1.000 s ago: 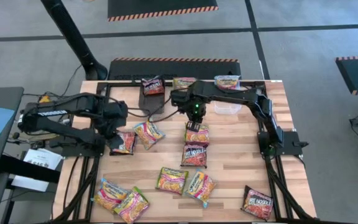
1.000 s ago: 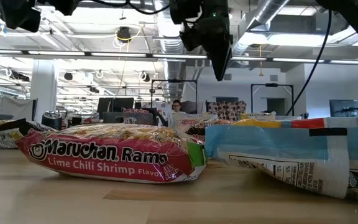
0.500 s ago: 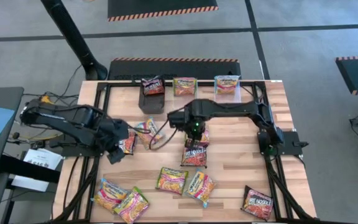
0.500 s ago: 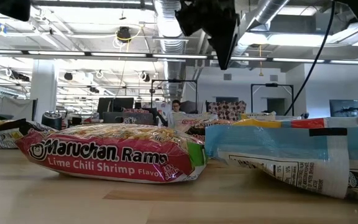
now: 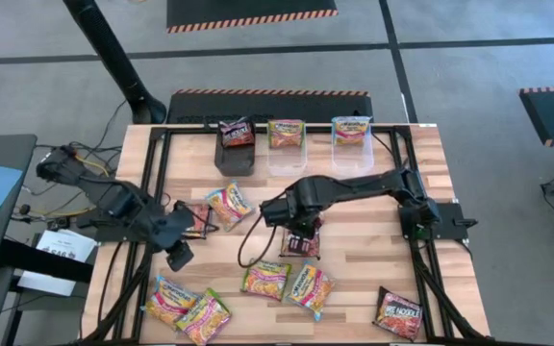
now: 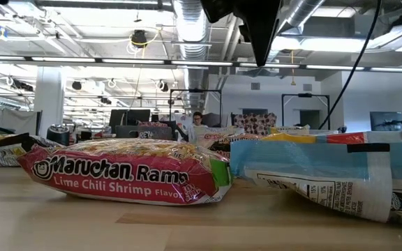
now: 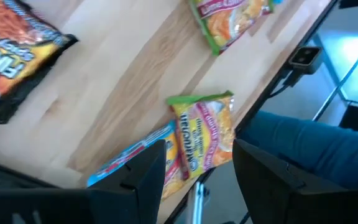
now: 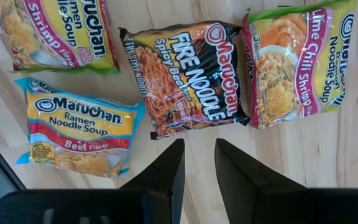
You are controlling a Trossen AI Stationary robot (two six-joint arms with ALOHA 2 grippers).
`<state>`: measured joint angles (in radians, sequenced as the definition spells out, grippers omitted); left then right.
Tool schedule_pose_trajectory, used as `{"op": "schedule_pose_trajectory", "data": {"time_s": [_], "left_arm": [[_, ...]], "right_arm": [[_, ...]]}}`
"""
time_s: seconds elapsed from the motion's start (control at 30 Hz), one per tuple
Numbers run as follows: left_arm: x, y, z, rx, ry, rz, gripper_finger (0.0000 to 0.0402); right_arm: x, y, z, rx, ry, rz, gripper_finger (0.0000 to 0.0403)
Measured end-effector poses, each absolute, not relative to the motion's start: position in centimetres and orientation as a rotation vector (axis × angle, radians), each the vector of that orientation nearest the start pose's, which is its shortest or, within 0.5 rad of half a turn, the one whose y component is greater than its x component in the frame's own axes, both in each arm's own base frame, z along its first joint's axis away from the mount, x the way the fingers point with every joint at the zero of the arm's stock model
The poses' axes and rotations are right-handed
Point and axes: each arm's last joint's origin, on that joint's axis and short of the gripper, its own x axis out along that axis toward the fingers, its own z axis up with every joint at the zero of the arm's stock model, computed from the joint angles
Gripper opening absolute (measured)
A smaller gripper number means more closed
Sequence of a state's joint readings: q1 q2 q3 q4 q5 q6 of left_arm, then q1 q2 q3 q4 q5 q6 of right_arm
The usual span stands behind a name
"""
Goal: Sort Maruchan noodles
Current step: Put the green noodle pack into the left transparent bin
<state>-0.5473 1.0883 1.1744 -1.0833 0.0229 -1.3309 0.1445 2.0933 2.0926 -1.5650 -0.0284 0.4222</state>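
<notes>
Glossy plastic packets (image 5: 266, 279) lie scattered flat over my wooden worktop (image 5: 354, 252). From above I count a loose row along the near edge: two overlapping at the left corner, two more toward the middle, and a dark one (image 5: 398, 312) alone at the right corner. Another light packet (image 5: 228, 204) sits mid-worktop, left of centre. At the far edge three packets rest in separate tubs (image 5: 287, 159): dark, orange-green, and one with light blue.

Right wrist view gives the best read on looks: a black packet (image 8: 185, 78) printed "Fire Noodle, Spicy Beef", flanked by yellow-pink-green "Lime Chili Shrimp" packets (image 8: 298, 61), and a light-blue-edged "Beef Flavor" packet (image 8: 76, 127) beside them.

My right tool (image 5: 293, 219) hangs over the middle of the worktop; its fingers (image 8: 166, 177) stand a narrow gap apart with nothing between them. My left tool (image 5: 179, 254) is out near the left side, fingers (image 7: 148, 174) partly open, empty, above a yellow-green packet (image 7: 205, 135) at the worktop's edge.

Hard to make out: a dark packet under the right arm is mostly covered from above, as is a dark one beside the left arm. Level view shows only two near packets clearly; the rest stack up behind them. Left wrist picture is blurred, labels barely legible.
</notes>
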Motion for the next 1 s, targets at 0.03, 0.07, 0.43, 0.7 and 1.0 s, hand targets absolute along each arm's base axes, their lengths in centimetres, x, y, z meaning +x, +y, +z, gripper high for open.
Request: {"op": "schedule_pose_trajectory", "data": {"time_s": [0.03, 0.07, 0.43, 0.7, 1.0], "left_arm": [[16.2, -10.2, 33.6, -0.929, 1.127, 0.201, 0.0173], [16.2, -10.6, 33.5, -0.927, 1.129, 0.201, 0.0173], [18.5, -16.2, 30.0, -0.810, 1.211, 0.196, 0.0173], [20.6, -19.4, 26.6, -0.747, 1.269, 0.192, 0.0173], [21.7, -22.5, 23.8, -0.677, 1.316, 0.073, 0.0173]], "right_arm": [[39.3, 6.0, 29.5, 0.241, 1.563, -0.196, 0.0113], [39.3, 6.1, 29.5, 0.243, 1.562, -0.198, 0.0113], [39.1, 7.6, 29.5, 0.225, 1.558, -0.178, 0.0113], [39.1, 7.9, 29.5, 0.267, 1.543, -0.213, 0.0113], [39.3, 7.9, 29.5, 0.275, 1.523, -0.210, 0.0113]]}}
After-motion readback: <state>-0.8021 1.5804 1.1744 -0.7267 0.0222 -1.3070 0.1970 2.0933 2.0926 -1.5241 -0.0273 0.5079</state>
